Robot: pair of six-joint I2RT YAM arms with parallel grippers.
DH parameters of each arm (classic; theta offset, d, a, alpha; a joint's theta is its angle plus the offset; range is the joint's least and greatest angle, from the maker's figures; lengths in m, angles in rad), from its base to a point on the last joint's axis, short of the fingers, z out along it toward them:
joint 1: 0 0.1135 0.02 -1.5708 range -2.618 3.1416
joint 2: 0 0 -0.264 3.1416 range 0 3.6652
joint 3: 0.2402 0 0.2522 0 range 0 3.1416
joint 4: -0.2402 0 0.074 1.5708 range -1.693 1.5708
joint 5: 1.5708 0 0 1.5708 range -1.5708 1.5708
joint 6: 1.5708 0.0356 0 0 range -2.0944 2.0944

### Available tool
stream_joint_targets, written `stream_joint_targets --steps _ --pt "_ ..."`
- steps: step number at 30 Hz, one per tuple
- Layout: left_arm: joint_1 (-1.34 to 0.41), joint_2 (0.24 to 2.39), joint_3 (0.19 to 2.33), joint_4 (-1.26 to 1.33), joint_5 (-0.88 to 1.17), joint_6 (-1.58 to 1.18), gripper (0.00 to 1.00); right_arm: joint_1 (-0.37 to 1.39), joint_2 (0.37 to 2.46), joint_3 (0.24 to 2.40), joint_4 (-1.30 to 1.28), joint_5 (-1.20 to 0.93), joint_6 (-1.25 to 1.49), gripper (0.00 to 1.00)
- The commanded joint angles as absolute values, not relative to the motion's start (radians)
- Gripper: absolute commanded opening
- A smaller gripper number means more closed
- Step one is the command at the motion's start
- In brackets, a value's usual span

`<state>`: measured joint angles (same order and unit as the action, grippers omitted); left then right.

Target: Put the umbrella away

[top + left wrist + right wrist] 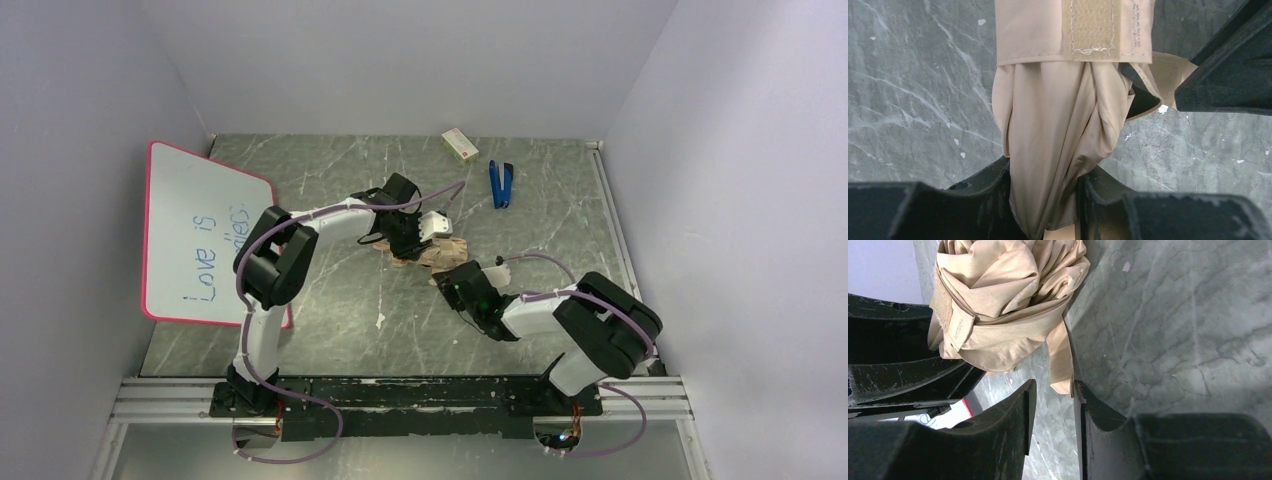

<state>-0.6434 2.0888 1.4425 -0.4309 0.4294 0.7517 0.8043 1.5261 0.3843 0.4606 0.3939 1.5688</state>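
The left arm [272,262] reaches from the near edge to mid-counter [330,320]. The left end effector [421,233] points down, its fingers [998,185] clamped on the umbrella [1058,125]. The right arm [592,322] bends low and leftward. The right end effector [449,280] sits just beside the left one, its fingers [1020,405] a narrow gap apart.

The top view looks steeply down from behind onto the whole table [335,300]. Both wrist views sit very close, facing the same umbrella [1058,140].

Matt beige cloth umbrella [1058,150] on veined, stone-look table [913,100]
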Motion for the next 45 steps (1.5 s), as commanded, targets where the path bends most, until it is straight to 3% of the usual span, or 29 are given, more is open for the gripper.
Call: stream_joint_targets --steps 1,10,14,18,22,33,45 --pt "-0.631 2.167 1.379 -0.499 0.244 0.761 0.05 0.799 1.566 0.37 0.454 0.38 1.552 0.37" --pt "-0.631 2.169 1.379 -0.497 0.24 0.759 0.05 0.784 1.638 0.339 0.556 0.398 1.539 0.36" --pt "-0.631 2.168 1.378 -0.496 0.241 0.762 0.05 0.776 1.67 0.333 0.596 0.395 1.526 0.31" --pt "-0.631 2.168 1.376 -0.496 0.241 0.762 0.05 0.775 1.678 0.322 0.628 0.389 1.508 0.2" --pt "-0.63 2.171 1.376 -0.488 0.235 0.755 0.05 0.775 1.659 0.3 0.675 0.403 1.436 0.0" --pt "-0.63 2.185 1.379 -0.438 0.144 0.689 0.05 0.85 1.712 0.175 1.039 0.273 1.174 0.0" --pt "-0.624 2.167 1.348 -0.364 0.057 0.642 0.05 1.062 1.824 0.019 1.434 0.448 1.236 0.0"
